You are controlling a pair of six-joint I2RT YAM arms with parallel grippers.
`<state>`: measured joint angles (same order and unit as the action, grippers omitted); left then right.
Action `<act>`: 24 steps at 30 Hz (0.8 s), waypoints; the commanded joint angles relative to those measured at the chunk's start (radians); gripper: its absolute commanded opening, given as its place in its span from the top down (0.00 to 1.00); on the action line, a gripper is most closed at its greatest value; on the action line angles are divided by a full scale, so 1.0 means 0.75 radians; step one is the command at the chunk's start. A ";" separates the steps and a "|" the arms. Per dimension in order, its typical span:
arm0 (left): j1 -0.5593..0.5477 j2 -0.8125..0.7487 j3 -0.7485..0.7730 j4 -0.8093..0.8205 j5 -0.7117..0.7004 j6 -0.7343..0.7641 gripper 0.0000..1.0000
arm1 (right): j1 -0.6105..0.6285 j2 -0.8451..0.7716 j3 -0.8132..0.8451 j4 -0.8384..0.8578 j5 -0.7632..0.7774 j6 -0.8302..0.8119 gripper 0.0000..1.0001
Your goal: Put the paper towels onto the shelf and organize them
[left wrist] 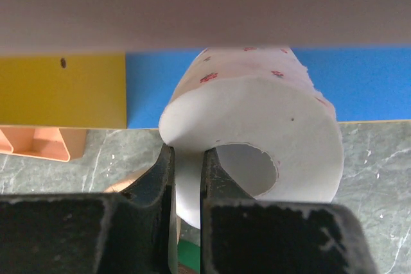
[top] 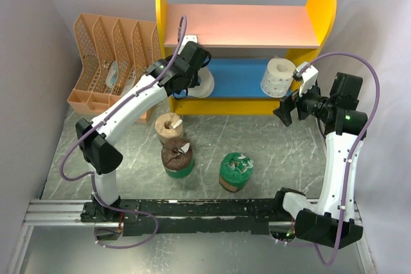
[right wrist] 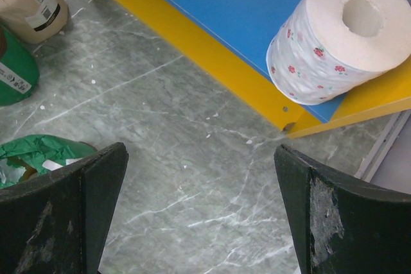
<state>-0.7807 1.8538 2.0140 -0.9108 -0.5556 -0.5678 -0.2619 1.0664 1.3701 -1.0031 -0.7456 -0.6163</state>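
The grey-green marbled desk is closed in by pale walls, and your shelf stands at its far side, pink upper board above blue lower board.

Your left pincer is clamped on a white roll with a small red print. One finger is inside the hollow core and the other outside, pinching the roll's wall between them. From above, that roll sits at the left end of the blue board, at its front edge and under the pink board. You cannot tell from these views whether it rests on the board.

Your right pincer hangs with its fingers wide apart and nothing between them, over bare desk just in front of the shelf's right end. Near it, the second white roll stands on end at the right end of the blue board, close to the front edge.

Three rolls are on the desk in front of the shelf. The tan roll is nearest the shelf, one green-wrapped roll is just in front of it, and the other green-wrapped roll is further right. A peach file organizer stands left of the shelf.
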 commanded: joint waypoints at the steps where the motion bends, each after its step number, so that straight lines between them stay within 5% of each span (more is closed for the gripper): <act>1: -0.004 0.033 0.057 0.054 -0.035 0.014 0.93 | -0.013 -0.022 0.008 0.004 -0.016 -0.018 0.00; 24: -0.004 0.103 0.098 -0.002 0.002 0.021 0.89 | -0.013 -0.008 0.036 -0.006 -0.023 -0.027 0.00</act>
<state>-0.7807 1.9011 2.0548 -0.9035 -0.5644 -0.5529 -0.2626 1.0626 1.3743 -1.0077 -0.7490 -0.6289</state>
